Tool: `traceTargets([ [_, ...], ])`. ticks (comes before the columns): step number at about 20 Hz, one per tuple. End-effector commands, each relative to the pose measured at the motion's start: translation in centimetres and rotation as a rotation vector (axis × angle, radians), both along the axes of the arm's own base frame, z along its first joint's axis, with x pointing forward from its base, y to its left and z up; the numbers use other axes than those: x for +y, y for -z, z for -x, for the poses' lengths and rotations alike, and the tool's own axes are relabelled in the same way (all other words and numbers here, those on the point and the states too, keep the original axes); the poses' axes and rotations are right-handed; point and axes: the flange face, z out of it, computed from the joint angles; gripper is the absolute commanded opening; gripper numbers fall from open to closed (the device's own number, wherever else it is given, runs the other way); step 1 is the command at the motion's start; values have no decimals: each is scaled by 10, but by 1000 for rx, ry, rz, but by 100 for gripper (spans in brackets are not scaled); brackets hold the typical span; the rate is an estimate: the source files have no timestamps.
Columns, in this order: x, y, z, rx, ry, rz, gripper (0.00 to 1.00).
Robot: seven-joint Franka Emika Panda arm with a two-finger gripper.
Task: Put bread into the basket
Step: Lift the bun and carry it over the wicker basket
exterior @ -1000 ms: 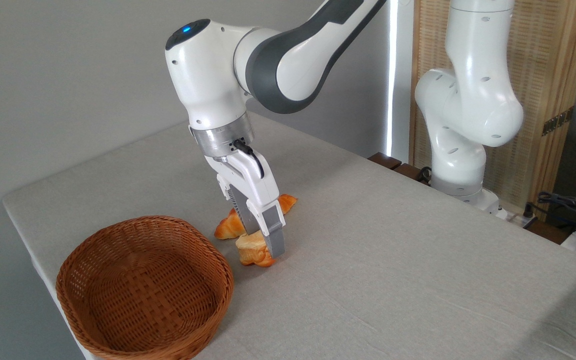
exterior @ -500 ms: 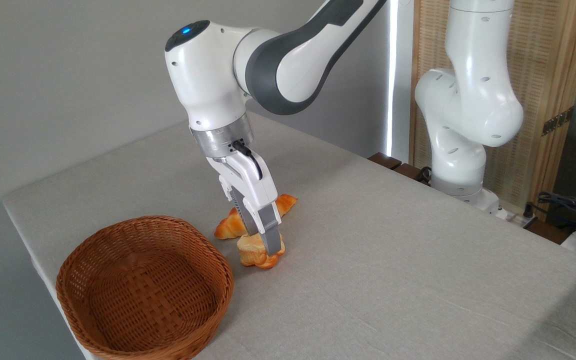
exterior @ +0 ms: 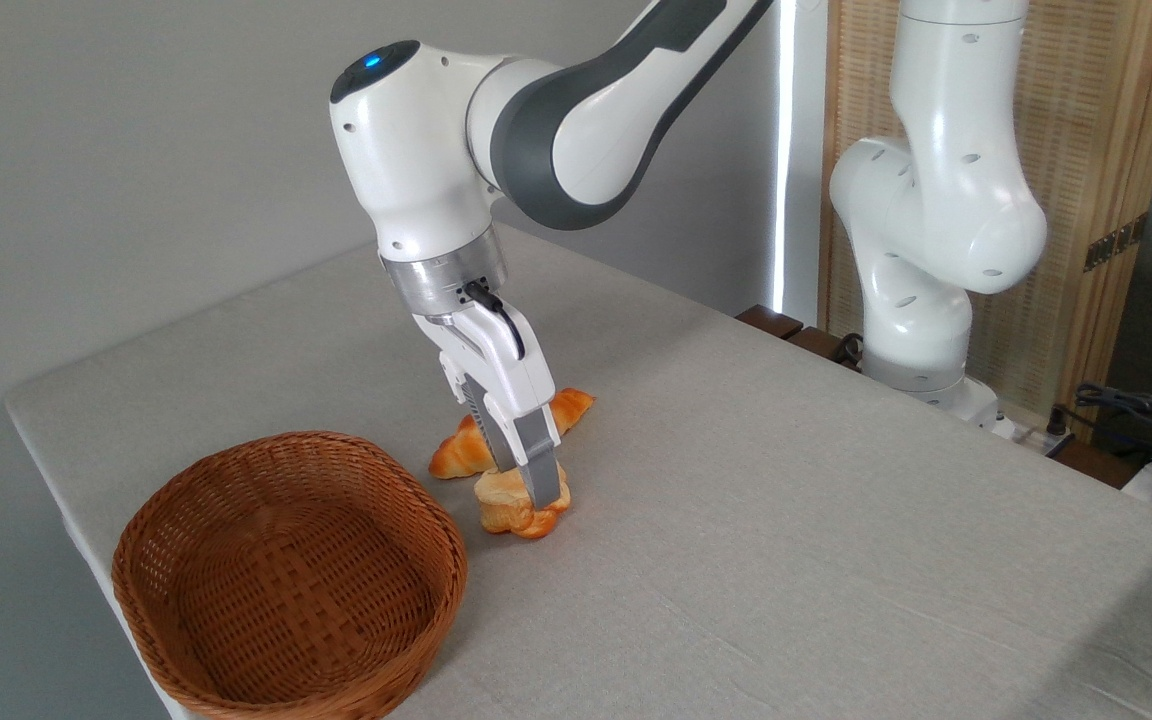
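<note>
Your fingers (exterior: pixel 534 490) are clamped on the bread (exterior: pixel 519 505), which sits on the tabletop (exterior: pixel 786 520) or barely off it. The basket (exterior: pixel 288 575) lies at about 8 o'clock from it, close by, so lift and swing that way.

Single raised oblique view across table (exterior: pixel 736 520)

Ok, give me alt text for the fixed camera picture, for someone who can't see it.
A white robot arm's gripper has its jaws shut on a small pale bun resting on a grey table. An empty wicker basket sits to the bun's left, and a braided loaf lies just behind it.
</note>
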Motion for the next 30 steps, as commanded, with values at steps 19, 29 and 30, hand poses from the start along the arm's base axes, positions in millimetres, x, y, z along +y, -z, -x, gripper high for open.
traceTargets([
  [19, -2, -112, -23, -161, -32, 139, 31],
  [29, -7, -98, -72, -419, -35, 153, 100],
  [30, -7, -96, -73, -417, -37, 152, 100],
])
